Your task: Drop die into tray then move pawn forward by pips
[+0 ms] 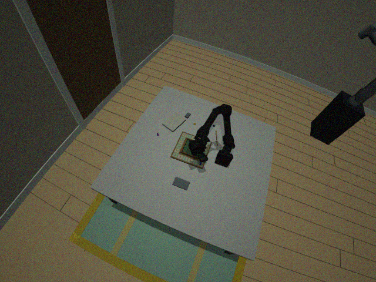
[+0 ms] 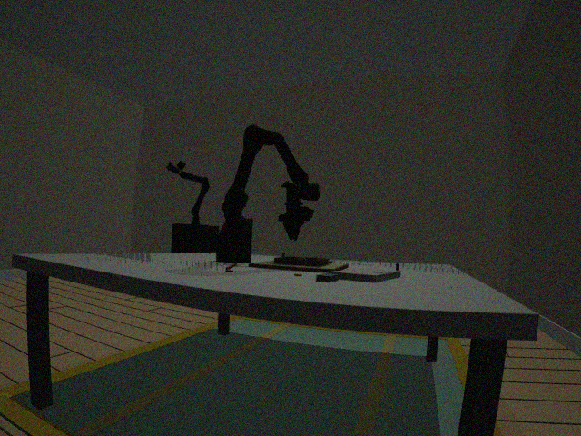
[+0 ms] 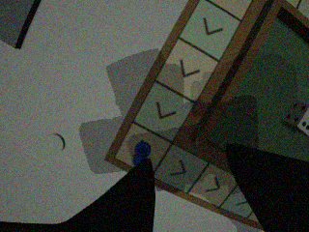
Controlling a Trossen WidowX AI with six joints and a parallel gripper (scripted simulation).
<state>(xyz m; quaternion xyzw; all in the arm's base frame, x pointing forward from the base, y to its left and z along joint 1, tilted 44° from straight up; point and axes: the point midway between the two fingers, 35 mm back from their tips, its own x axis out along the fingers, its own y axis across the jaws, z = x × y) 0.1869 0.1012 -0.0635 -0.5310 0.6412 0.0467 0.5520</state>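
My gripper (image 2: pixel 294 238) (image 3: pixel 189 159) is partly open and empty, pointing down above the board (image 1: pixel 178 158) (image 2: pixel 263 266) (image 3: pixel 183 193). The blue pawn (image 1: pixel 200 163) (image 2: pixel 282 254) (image 3: pixel 141 151) stands on a corner square, just beyond the tip of the left finger in the wrist view. The arrow squares run along both sides of that corner. The die (image 3: pixel 305 121) lies in the green dice tray (image 1: pixel 185 147) (image 3: pixel 277 72) at the right edge of the wrist view, cut off by the frame. Its top pips are not fully readable; in the top view the arm hides it.
A grey slab (image 1: pixel 181 183) (image 3: pixel 15 19) lies beyond the board. A flat book (image 1: pixel 174 122) (image 2: pixel 370 272), a small grey box (image 1: pixel 188 115) (image 2: pixel 327 277), a yellow piece (image 1: pixel 194 123), a purple piece (image 1: pixel 157 134) and a thin stick (image 1: pixel 216 138) lie around. A crescent mark (image 3: pixel 61 141) shows near the pawn.
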